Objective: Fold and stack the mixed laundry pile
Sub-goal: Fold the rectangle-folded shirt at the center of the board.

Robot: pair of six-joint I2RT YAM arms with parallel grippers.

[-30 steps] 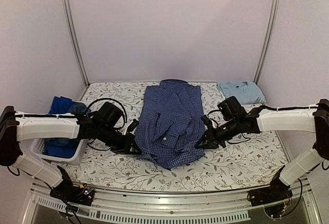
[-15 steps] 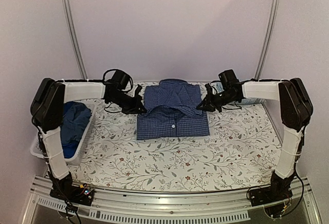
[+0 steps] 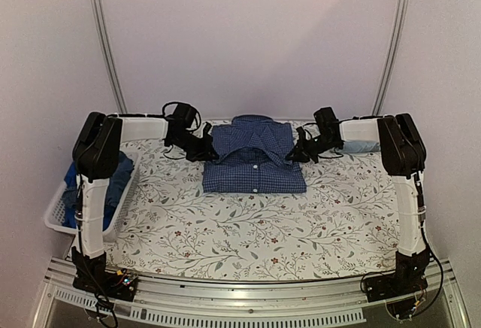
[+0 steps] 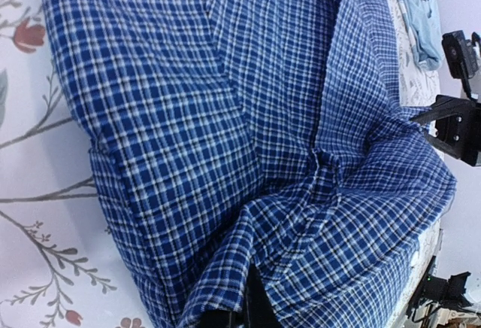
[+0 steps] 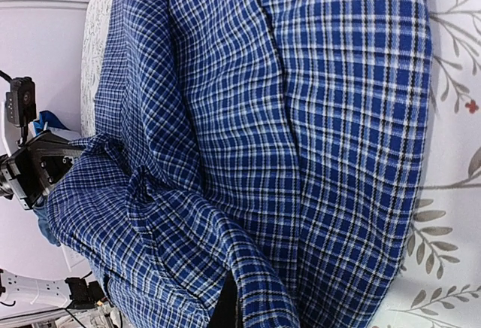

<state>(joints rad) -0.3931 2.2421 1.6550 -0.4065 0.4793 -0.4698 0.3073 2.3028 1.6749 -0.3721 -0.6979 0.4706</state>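
Dark blue small-check shirt (image 3: 254,166) lies upper centre in the top view, on the floral tabletop (image 3: 248,230). It is folded into a squat rectangle: collar at the far edge, placket down the middle, white buttons showing, near edge straight. The fold is doubled, with an upper layer lapping over the lower one just under the collar.

Left claw (image 3: 207,150) is at the middle of the shirt's left side and right claw (image 3: 299,151) at the middle of its right side, both arms stretched far back. Both claws are fully closed, each pinching check fabric. In the wrist views the cloth bunches into dark fingertips (image 4: 246,307) at bottom centre, with creases fanning out from the pinch.

Light-blue shirt (image 3: 362,146) is at upper right, partly hidden behind the right arm, apart from the check shirt.

White basket (image 3: 54,215) is at the tabletop's left edge, with crumpled blue garments (image 3: 113,181) inside.
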